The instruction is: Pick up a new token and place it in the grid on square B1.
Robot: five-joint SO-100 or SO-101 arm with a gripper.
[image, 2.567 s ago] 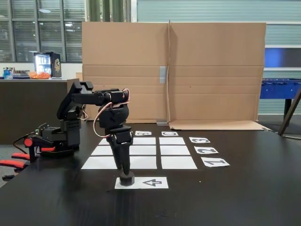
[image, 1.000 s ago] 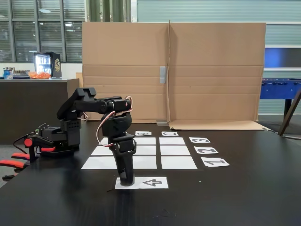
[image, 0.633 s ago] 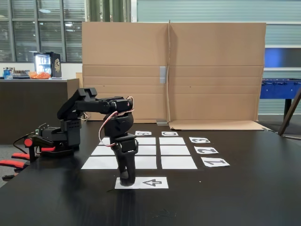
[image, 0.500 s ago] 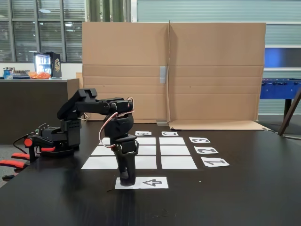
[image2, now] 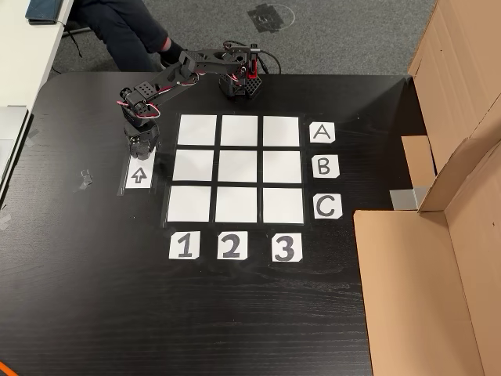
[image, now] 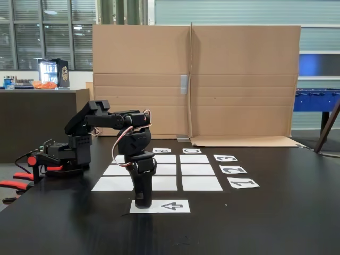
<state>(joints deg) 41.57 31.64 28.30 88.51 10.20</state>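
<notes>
The gripper (image: 142,202) is being held down at the left end of the arrow sheet (image: 169,206) on the worktop (image: 265,223), where the token would be lying; the token itself is being hidden by the jaws, so whether they are closed on it cannot be told. No token is being seen on the grid (image2: 235,168), and square B1 (image2: 194,165) is lying bare. Lifting, carrying and placing are judged still outstanding.
</notes>
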